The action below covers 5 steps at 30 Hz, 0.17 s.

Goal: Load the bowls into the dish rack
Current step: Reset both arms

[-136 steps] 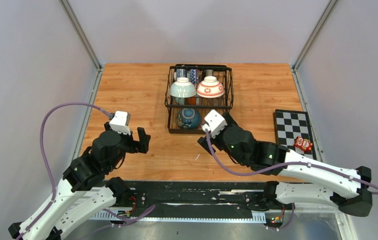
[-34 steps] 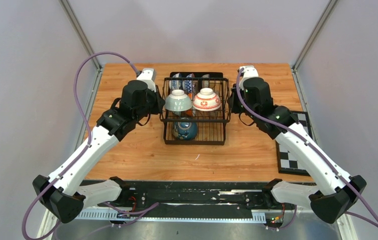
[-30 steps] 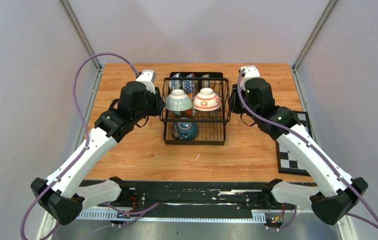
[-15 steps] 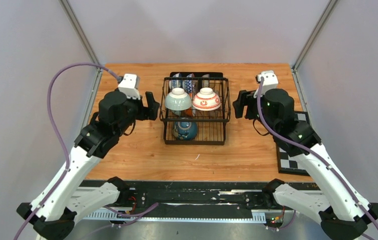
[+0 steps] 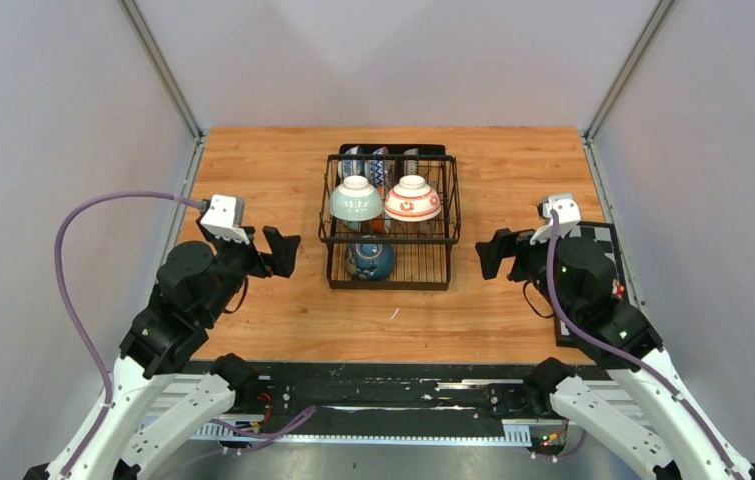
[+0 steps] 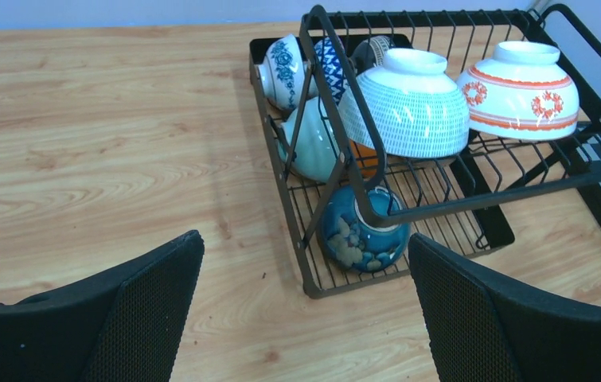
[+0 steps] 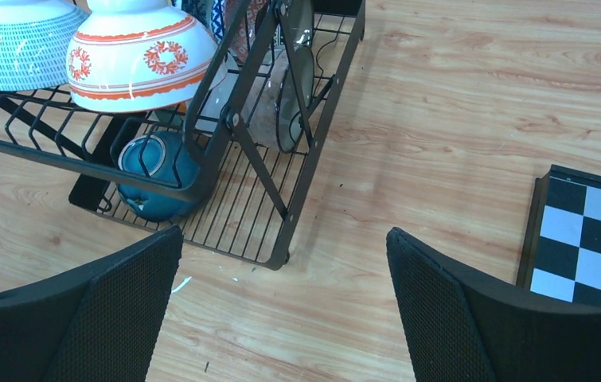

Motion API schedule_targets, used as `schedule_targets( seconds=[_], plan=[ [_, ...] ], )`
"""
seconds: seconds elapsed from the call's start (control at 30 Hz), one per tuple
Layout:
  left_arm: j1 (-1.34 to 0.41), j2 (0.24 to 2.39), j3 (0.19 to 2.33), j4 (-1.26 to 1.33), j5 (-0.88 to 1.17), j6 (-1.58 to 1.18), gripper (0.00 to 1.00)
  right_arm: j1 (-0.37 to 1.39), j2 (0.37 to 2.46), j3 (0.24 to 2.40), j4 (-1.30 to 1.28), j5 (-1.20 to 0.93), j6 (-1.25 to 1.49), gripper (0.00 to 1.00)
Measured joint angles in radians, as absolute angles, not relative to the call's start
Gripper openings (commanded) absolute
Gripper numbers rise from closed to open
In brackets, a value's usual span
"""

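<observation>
Okay, I've got the left gripper spread wide with nothing between its fingers, hovering over the wooden table off the near-left corner of the dish rack, clear of the wire. The right gripper is the same on the other side: fingers wide apart, holding nothing, off the rack's near-right corner, with the checkered board just to its right. The rack sits mid-table between the two arms, a bit toward the far edge. On the upper wire tier I see two bowls turned upside down, side by side: the teal-hatched bowl on the left and the red-patterned bowl on the right. They are close, but I can't tell if they touch. Down on the slotted base, the dark blue bowl sits near the front edge, foot ring up and tilted. Behind it the celadon bowl stands on edge in the slots, with a sliver of an orange bowl beside it, mostly hidden under the top tier. At the back, the blue-and-white bowls stand on edge in a row. Every bowl I can see is in the rack.
</observation>
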State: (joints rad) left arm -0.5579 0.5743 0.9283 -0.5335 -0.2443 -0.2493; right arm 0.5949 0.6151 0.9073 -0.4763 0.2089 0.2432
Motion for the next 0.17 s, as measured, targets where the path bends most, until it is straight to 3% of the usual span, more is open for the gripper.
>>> schedule_targets(
  seconds=[0.17],
  plan=[
    [-0.558, 0.5, 0.85, -0.506, -0.228, -0.249, 1.0, 0.595, 0.545, 0.856, -0.469, 0.205, 0.254, 1.0]
  ],
)
